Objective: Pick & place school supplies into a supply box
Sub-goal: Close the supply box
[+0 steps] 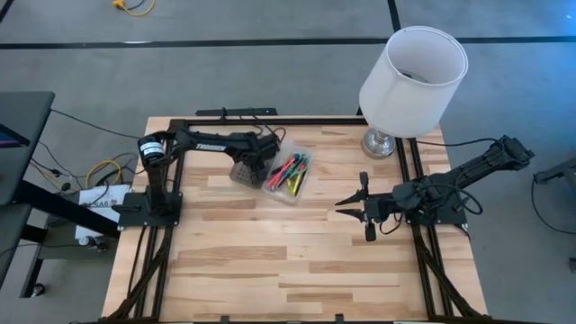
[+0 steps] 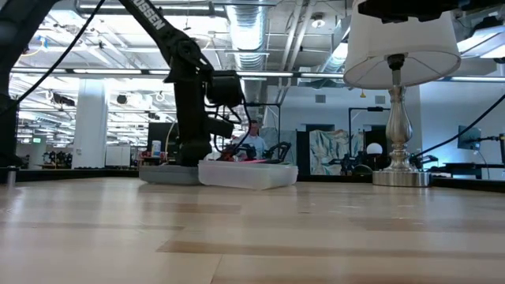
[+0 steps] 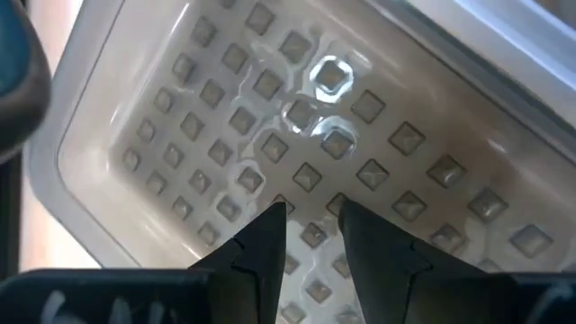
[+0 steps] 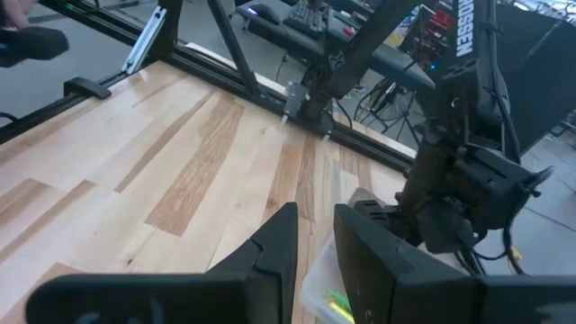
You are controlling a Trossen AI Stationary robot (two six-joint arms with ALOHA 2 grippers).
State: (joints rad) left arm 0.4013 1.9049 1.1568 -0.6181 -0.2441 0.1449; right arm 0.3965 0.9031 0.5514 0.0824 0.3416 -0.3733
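Wooden planks fill your overhead shot: the supply box (image 1: 290, 175) sits open toward the far-left part of the surface (image 1: 270, 261), with pink, green and yellow supplies (image 1: 290, 169) lying inside it, and its grey lid (image 1: 245, 171) flipped out to the side. Your left tool (image 1: 261, 155) is down over that lid, while the right tool (image 1: 349, 207) waits well apart from the box, near the right edge, and a white lamp (image 1: 409, 81) stands at the far right. From surface height you see the box (image 2: 248, 173) as a low clear tray, with the left arm (image 2: 189, 102) coming down just behind it. Left wrist cam: the fingers (image 3: 261, 256) stand a little apart, right on the grid-textured lid (image 3: 297, 135), nothing clamped between them that you can see. Right wrist cam: fingers (image 4: 279, 247) slightly apart too, holding nothing, pointed at the left arm.
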